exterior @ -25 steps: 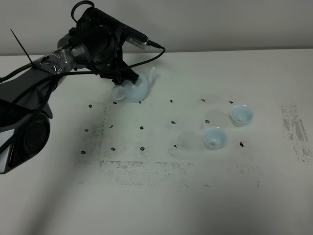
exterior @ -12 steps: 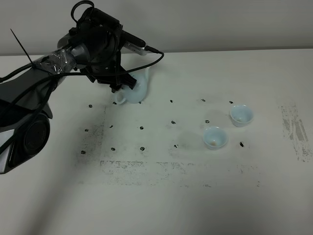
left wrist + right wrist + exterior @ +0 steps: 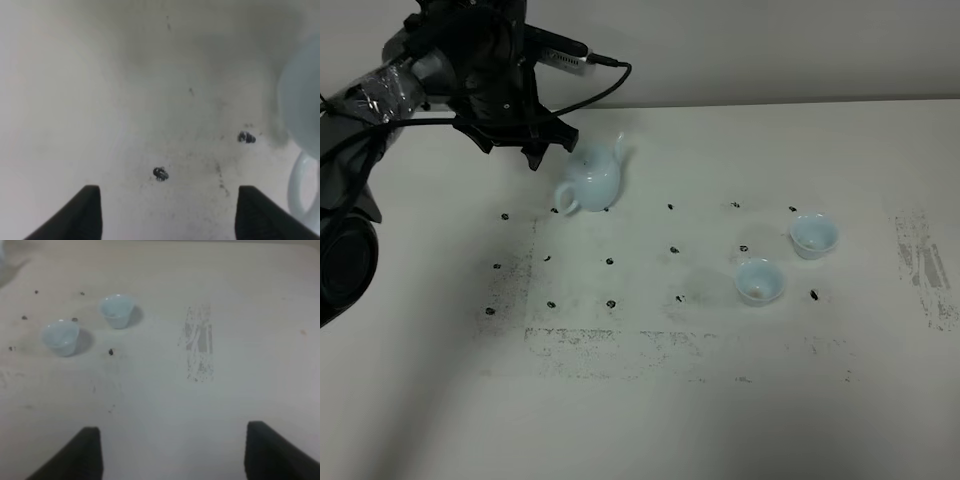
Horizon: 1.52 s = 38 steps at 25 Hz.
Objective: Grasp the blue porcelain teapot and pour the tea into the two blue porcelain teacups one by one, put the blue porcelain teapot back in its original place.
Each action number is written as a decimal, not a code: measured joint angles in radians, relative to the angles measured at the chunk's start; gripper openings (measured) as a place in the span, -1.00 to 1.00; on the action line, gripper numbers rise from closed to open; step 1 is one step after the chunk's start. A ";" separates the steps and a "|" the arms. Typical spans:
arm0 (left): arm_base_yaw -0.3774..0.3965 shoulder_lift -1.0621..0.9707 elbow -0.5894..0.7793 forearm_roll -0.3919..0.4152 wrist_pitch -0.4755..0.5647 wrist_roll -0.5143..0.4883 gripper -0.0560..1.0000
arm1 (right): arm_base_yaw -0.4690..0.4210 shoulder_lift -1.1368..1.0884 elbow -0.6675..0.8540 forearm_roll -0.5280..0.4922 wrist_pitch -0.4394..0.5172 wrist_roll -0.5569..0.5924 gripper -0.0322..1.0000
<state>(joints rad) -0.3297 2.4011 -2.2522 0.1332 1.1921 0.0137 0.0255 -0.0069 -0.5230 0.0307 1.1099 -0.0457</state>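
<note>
The blue porcelain teapot stands upright on the white table, spout toward the back right and loop handle toward the left. In the left wrist view its body and handle show at the frame's edge. My left gripper is open and empty, just behind and left of the teapot and apart from it; its fingertips frame bare table. The two blue porcelain teacups stand upright at the right. They also show in the right wrist view. My right gripper is open and empty, well back from the cups.
Black dot marks and scuffed patches spot the white table. The left arm's cable hangs over the table's back left. The back wall runs just behind the teapot.
My left gripper has let go of the teapot and drawn back up and to the left. The teapot now stands free, shifted slightly. The cups have not moved.
</note>
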 joint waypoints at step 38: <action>-0.112 -0.370 0.779 -0.080 -0.461 0.142 0.02 | 0.000 0.000 0.000 0.000 0.000 0.000 0.18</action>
<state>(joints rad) -0.4420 2.0310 -1.4734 0.0534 0.7313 0.1553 0.0255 -0.0069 -0.5230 0.0307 1.1099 -0.0457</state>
